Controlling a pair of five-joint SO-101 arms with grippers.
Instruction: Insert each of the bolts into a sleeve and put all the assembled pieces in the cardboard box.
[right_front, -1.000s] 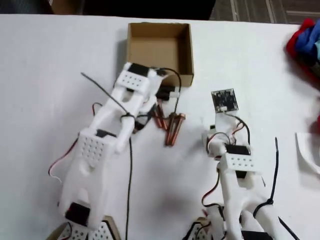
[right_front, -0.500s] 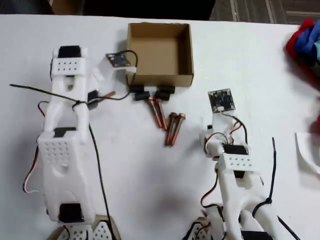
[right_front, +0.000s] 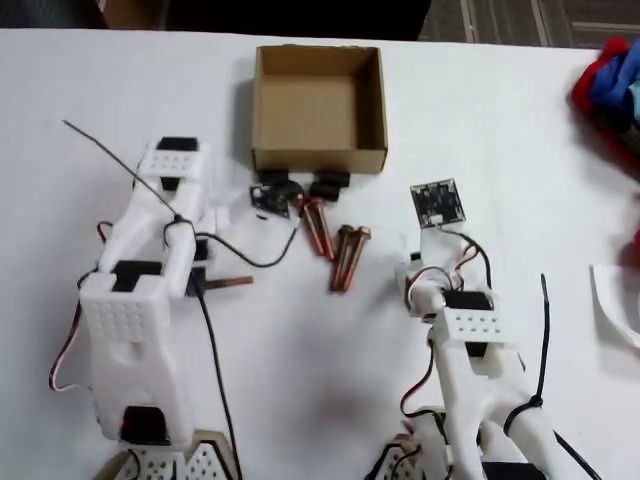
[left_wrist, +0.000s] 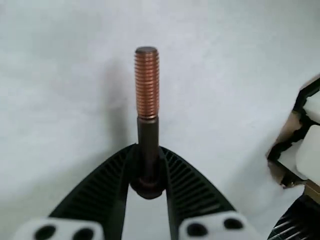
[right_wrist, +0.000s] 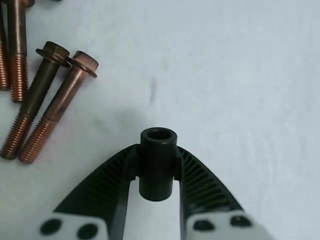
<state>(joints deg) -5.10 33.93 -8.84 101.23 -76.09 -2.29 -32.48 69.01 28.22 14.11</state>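
Over on the left, the left gripper (left_wrist: 148, 162) is clamped on a copper bolt (left_wrist: 147, 95) near its head. Its 2 ribbed black fingers (left_wrist: 107, 185) press against the dark plain shank, and the threaded end sticks straight out past the tips. In the high view this bolt lies level and points across the white table (right_front: 120, 90) toward the other arm. I cannot tell whether it touches the surface.

Further right, at the back of the table, stands the cardboard box (right_front: 318, 158), open side up. Just in front of its near wall sit 4 spare sleeves (right_front: 328, 183), short and black, in 2 pairs. Below them lie 4 loose bolts (right_front: 348, 256) in 2 pairs, each pair lying close together. The heads of the left pair are just beside the sleeves, and the right pair slants a little lower.

To the right of the bolts, the right gripper (right_wrist: 156, 157) is closed on a black sleeve (right_wrist: 158, 145), which is pinched between the finger tips. The sleeve's open bore faces outward, away from the wrist. In the right wrist view, 2 of the loose bolts lie near it on the table, apart from it.

At the far right edge lies a red and blue cloth (right_front: 606, 80).
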